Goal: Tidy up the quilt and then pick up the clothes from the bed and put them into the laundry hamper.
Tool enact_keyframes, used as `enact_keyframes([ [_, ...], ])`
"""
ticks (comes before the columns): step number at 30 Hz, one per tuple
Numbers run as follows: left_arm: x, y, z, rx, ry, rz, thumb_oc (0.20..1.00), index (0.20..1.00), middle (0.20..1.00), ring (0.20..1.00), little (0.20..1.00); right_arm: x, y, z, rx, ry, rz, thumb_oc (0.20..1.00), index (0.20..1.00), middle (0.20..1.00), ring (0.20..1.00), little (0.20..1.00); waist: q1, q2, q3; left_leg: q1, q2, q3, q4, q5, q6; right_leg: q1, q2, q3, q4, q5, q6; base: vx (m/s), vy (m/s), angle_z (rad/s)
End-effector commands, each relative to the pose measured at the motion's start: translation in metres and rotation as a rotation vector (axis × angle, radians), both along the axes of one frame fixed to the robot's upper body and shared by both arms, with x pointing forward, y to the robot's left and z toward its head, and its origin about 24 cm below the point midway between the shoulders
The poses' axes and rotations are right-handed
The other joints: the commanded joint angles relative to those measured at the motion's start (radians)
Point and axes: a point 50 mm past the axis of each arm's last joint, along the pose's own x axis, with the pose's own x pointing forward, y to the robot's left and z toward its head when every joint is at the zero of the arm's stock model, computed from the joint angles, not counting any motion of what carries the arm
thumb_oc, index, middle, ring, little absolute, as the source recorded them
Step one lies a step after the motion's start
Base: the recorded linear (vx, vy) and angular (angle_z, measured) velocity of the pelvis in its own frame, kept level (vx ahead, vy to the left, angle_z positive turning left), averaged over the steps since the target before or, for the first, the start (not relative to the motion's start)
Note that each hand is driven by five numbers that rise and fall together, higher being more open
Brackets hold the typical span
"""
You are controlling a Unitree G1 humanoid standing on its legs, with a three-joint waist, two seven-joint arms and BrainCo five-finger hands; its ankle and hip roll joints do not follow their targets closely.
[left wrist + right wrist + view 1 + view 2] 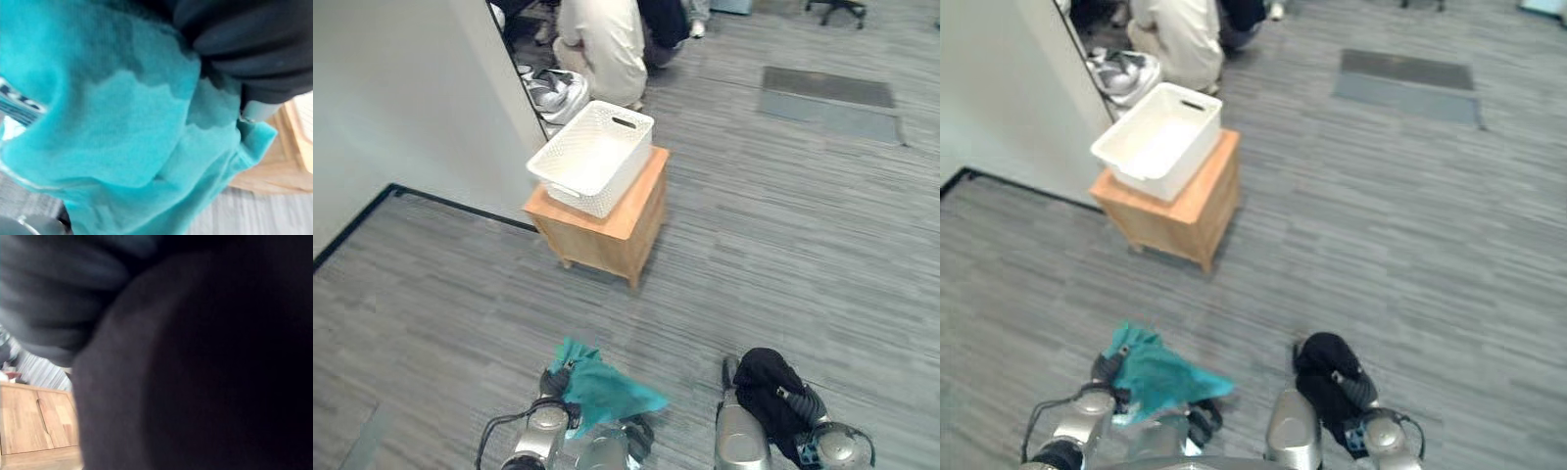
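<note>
A white perforated laundry hamper (570, 186) stands on a small wooden cabinet (607, 233) ahead of me, by the wall. My left hand (554, 383) is low at the near edge, shut on a teal garment (605, 392) that bunches over it and hangs off the floor; the same teal garment (122, 147) hides most of the hand up close. To its right, my right hand (807, 401) is shut on a black garment (764, 384), which is wrapped round the hand. Both hands are well short of the hamper.
A person in light clothes (605, 44) crouches just behind the hamper beside a white bin with grey-white things on top. A pale wall (401, 98) runs along the left. Grey carpet floor lies between me and the cabinet, with a dark mat (827, 88) at the far right.
</note>
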Motion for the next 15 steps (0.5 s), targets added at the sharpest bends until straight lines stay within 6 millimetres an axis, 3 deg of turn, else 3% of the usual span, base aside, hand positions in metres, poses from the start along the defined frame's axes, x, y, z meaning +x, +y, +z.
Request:
enact_keyframes([
  [1, 0.013, -0.009, 0.009, -0.013, -0.083, -0.039, 0.200, 0.200, 0.200, 0.200, 0.200, 0.034, -0.007, 0.033, -0.050, -0.185, 0.041, 0.200, 0.200, 0.200, 0.200, 0.200, -0.003, -0.016, 0.037, 0.189, 0.362, -0.031, 0.365, 0.021, -0.198, 0.033, 0.085, -0.075, 0.087, 0.026, -0.048, 0.37, -0.797, 0.33],
  [2, 0.011, -0.008, 0.009, -0.019, -0.086, -0.027, 0.200, 0.200, 0.200, 0.200, 0.200, 0.034, -0.008, 0.034, -0.060, -0.185, 0.046, 0.200, 0.200, 0.200, 0.200, 0.200, 0.012, -0.022, 0.043, 0.168, 0.404, -0.039, 0.474, 0.053, -0.179, 0.075, 0.111, -0.092, 0.071, 0.003, -0.079, 0.45, -0.782, 0.52],
  [3, 0.009, -0.007, 0.009, -0.026, -0.087, -0.015, 0.200, 0.200, 0.200, 0.200, 0.200, 0.035, -0.010, 0.036, -0.070, -0.195, 0.046, 0.200, 0.200, 0.200, 0.200, 0.200, 0.026, -0.019, 0.063, 0.140, 0.446, -0.046, 0.560, 0.048, -0.170, 0.136, 0.146, -0.131, 0.040, -0.017, -0.111, 0.43, -0.626, 0.47],
  [4, 0.006, -0.007, 0.008, -0.037, -0.087, -0.007, 0.200, 0.200, 0.200, 0.200, 0.200, 0.040, -0.011, 0.039, -0.079, -0.202, 0.052, 0.200, 0.200, 0.200, 0.200, 0.200, 0.057, -0.033, 0.082, 0.063, 0.386, -0.072, 0.592, -0.021, -0.153, 0.186, 0.166, -0.136, 0.013, -0.024, -0.133, 0.41, -0.526, 0.41],
  [5, 0.002, -0.007, 0.007, -0.043, -0.082, -0.004, 0.200, 0.200, 0.200, 0.200, 0.200, 0.046, -0.009, 0.043, -0.088, -0.214, 0.075, 0.200, 0.200, 0.200, 0.200, 0.200, 0.092, -0.039, 0.097, -0.037, 0.287, -0.115, 0.585, -0.107, -0.133, 0.229, 0.177, -0.123, -0.003, -0.023, -0.142, 0.37, -0.350, -0.07],
  [6, -0.001, -0.008, 0.005, -0.050, -0.074, -0.002, 0.200, 0.200, 0.200, 0.200, 0.200, 0.050, -0.007, 0.043, -0.091, -0.211, 0.088, 0.200, 0.200, 0.200, 0.200, 0.200, 0.105, -0.043, 0.098, -0.094, 0.223, -0.133, 0.548, -0.133, -0.126, 0.255, 0.183, -0.117, -0.012, -0.023, -0.139, 0.40, -0.212, -0.42],
  [7, -0.006, -0.010, 0.002, -0.059, -0.060, -0.004, 0.200, 0.200, 0.200, 0.200, 0.200, 0.051, -0.007, 0.042, -0.093, -0.204, 0.092, 0.200, 0.200, 0.200, 0.200, 0.200, 0.118, -0.037, 0.095, -0.116, 0.195, -0.097, 0.455, -0.127, -0.134, 0.279, 0.202, -0.119, -0.023, -0.037, -0.133, 0.49, -0.162, -0.34],
  [8, -0.015, -0.011, -0.002, -0.059, -0.032, -0.008, 0.200, 0.200, 0.200, 0.200, 0.200, 0.049, -0.007, 0.039, -0.089, -0.195, 0.087, 0.200, 0.200, 0.200, 0.200, 0.200, 0.121, -0.028, 0.085, -0.122, 0.206, 0.016, 0.310, -0.070, -0.155, 0.311, 0.214, -0.147, -0.034, -0.051, -0.122, 0.53, -0.152, 0.29],
  [10, -0.022, -0.010, -0.004, -0.060, -0.018, 0.005, 0.200, 0.200, 0.200, 0.200, 0.200, 0.049, -0.011, 0.041, -0.103, -0.204, 0.077, 0.200, 0.200, 0.200, 0.200, 0.200, 0.117, -0.021, 0.065, -0.104, 0.198, 0.189, 0.121, -0.033, -0.147, 0.339, 0.218, -0.203, -0.031, -0.082, -0.112, 0.52, -0.139, 0.94],
  [11, -0.026, -0.009, -0.006, -0.057, -0.008, 0.014, 0.200, 0.200, 0.200, 0.200, 0.200, 0.050, -0.013, 0.043, -0.116, -0.211, 0.074, 0.200, 0.200, 0.200, 0.200, 0.200, 0.119, -0.017, 0.064, -0.116, 0.199, 0.222, 0.078, -0.015, -0.137, 0.354, 0.224, -0.224, -0.004, -0.116, -0.116, 0.56, -0.139, 0.60],
  [12, -0.030, -0.007, -0.007, -0.055, 0.004, 0.018, 0.200, 0.200, 0.200, 0.200, 0.200, 0.052, -0.013, 0.045, -0.120, -0.220, 0.080, 0.200, 0.200, 0.200, 0.200, 0.200, 0.121, -0.013, 0.060, -0.113, 0.214, 0.231, 0.068, -0.013, -0.132, 0.369, 0.229, -0.243, 0.013, -0.135, -0.117, 0.59, -0.087, 0.35],
  [13, -0.037, -0.003, -0.010, -0.053, 0.033, 0.032, 0.200, 0.200, 0.200, 0.200, 0.200, 0.052, -0.010, 0.045, -0.113, -0.220, 0.093, 0.200, 0.200, 0.200, 0.200, 0.200, 0.123, -0.009, 0.052, -0.075, 0.200, 0.219, 0.045, -0.025, -0.116, 0.369, 0.237, -0.247, 0.059, -0.150, -0.111, 0.63, -0.024, 0.01],
  [15, -0.040, -0.002, -0.013, -0.046, 0.063, 0.039, 0.200, 0.200, 0.200, 0.200, 0.200, 0.052, -0.001, 0.045, -0.094, -0.235, 0.115, 0.200, 0.200, 0.200, 0.200, 0.200, 0.129, -0.017, 0.053, -0.013, 0.164, 0.199, 0.034, -0.057, -0.079, 0.318, 0.196, -0.286, 0.331, -0.125, -0.058, 0.47, 0.030, -0.32],
])
